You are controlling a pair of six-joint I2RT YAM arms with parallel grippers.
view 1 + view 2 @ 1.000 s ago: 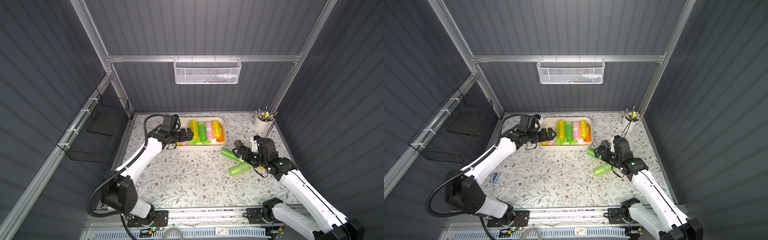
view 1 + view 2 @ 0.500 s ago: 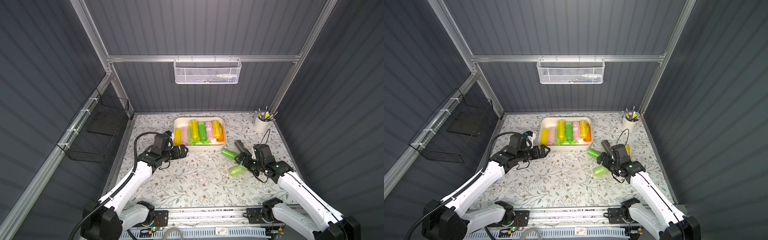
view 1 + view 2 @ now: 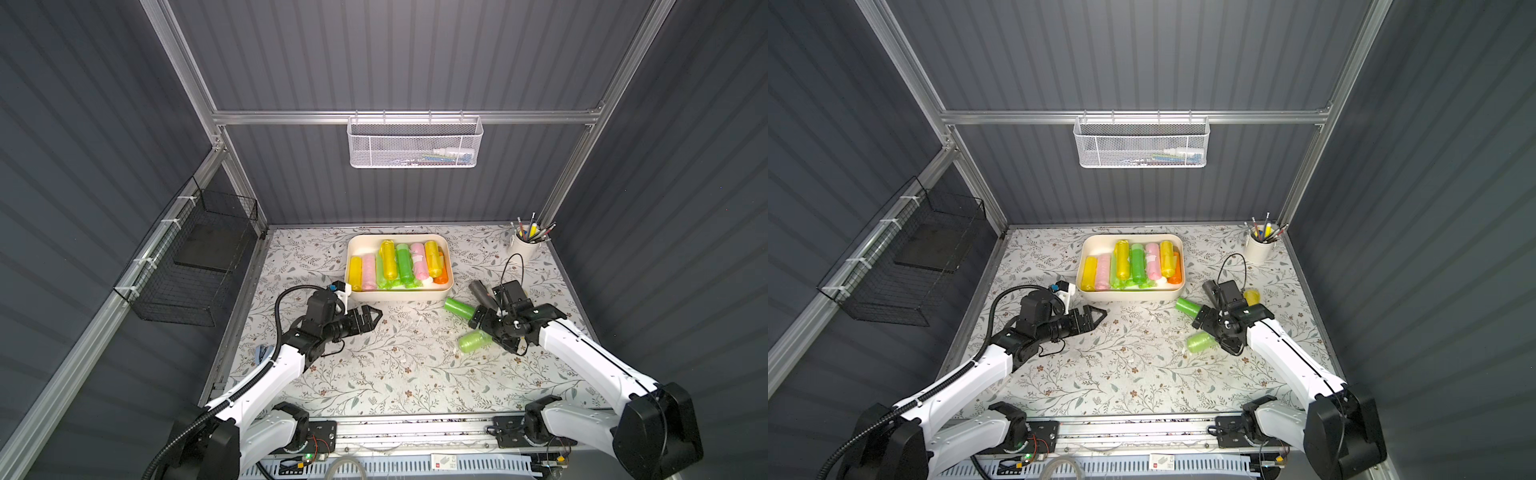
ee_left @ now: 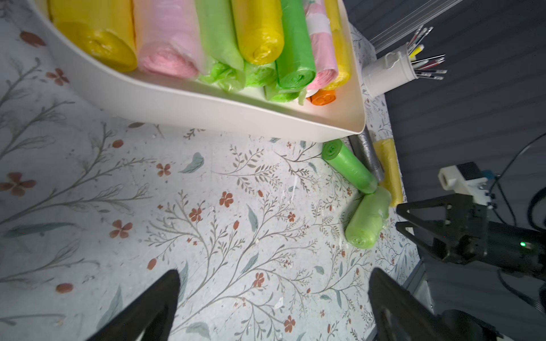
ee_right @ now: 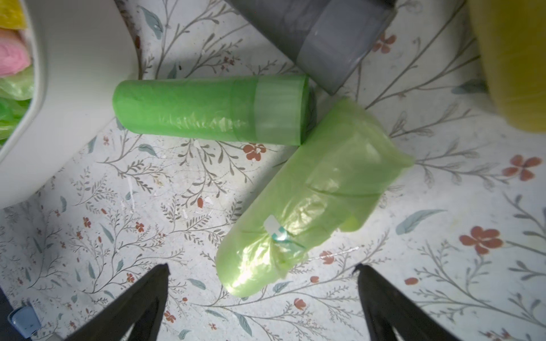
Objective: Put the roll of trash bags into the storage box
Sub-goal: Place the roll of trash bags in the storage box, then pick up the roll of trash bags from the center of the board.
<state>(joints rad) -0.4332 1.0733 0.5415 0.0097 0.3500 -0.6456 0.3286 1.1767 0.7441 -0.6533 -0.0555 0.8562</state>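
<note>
Your right gripper (image 5: 262,267) hangs wide and empty over the pale green roll of trash bags (image 5: 310,200), lying on the table (image 3: 374,374) just outside the storage box (image 3: 399,294), presumably to straddle it; your left gripper (image 3: 372,316), equally wide and empty, sits clear.

The left arm (image 3: 266,374) reaches forward low with a bent elbow. The left gripper (image 3: 374,316) lies level, pointing toward the right arm (image 3: 582,353), jaws spread wide and empty. The right arm stretches forward and inward, its right gripper (image 5: 263,268) angled downward, jaws wide apart.
</note>
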